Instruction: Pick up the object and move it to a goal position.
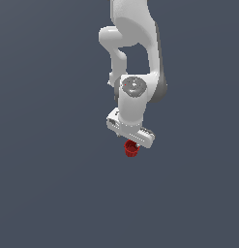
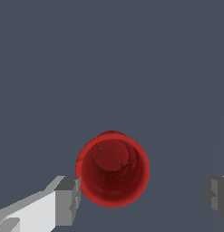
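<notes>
— Where was the red cup (image 2: 112, 168) when you looked?

— Directly under the gripper (image 1: 132, 140), on the flat grey floor (image 1: 48, 193). It stood upright with its mouth up; from the wrist view I could see straight down into the hollow, so its long axis ran in line with the gripper's own approach.

— Was the gripper on it?

— Not gripping it, no. The jaws stood wide apart, holding nothing. One finger (image 2: 68, 199) sat just beside the cup's wall, perhaps brushing it. The other finger (image 2: 216, 195) was well apart from the cup, so the cup lay off-centre in the gap, toward the first finger.

— And from the exterior view?

— The white hand hid little of it. Most of the cup showed beneath. I couldn't tell from there whether the fingertips had reached the floor.

— So the next move?

— I'd guess a closing squeeze across the rim, with the far finger travelling most.
</notes>
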`<action>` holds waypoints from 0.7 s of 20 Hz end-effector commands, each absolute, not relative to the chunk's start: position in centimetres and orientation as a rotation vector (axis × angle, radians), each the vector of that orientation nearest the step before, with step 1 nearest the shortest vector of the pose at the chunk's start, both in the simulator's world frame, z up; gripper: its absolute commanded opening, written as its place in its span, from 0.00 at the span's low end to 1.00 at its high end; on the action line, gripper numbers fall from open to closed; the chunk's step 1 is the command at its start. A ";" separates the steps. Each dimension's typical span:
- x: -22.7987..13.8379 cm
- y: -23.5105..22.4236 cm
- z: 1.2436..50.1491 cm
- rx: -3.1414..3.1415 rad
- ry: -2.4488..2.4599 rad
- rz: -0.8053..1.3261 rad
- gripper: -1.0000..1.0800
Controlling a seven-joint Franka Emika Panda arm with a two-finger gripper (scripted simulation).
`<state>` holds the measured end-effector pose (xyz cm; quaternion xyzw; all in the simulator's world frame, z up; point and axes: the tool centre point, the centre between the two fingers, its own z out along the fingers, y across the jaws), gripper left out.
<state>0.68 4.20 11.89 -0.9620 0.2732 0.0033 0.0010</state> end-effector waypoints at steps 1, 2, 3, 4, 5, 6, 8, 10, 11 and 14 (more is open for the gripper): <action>0.8 4.7 11.4 -2.993 0.950 0.008 0.96; 0.8 4.8 11.2 -2.982 0.982 0.008 0.96; 0.8 5.0 11.0 -2.972 1.013 0.007 0.96; 0.8 5.2 10.9 -2.963 1.042 0.006 0.96; 0.8 5.3 10.7 -2.953 1.069 0.005 0.96; 0.9 5.4 10.6 -2.944 1.093 0.005 0.96; 0.9 5.7 10.4 -2.928 1.137 0.004 0.96; 0.9 5.9 10.1 -2.914 1.174 0.002 0.96; 0.9 5.9 10.1 -2.907 1.189 0.002 0.96; 0.9 6.1 9.9 -2.893 1.225 0.001 0.96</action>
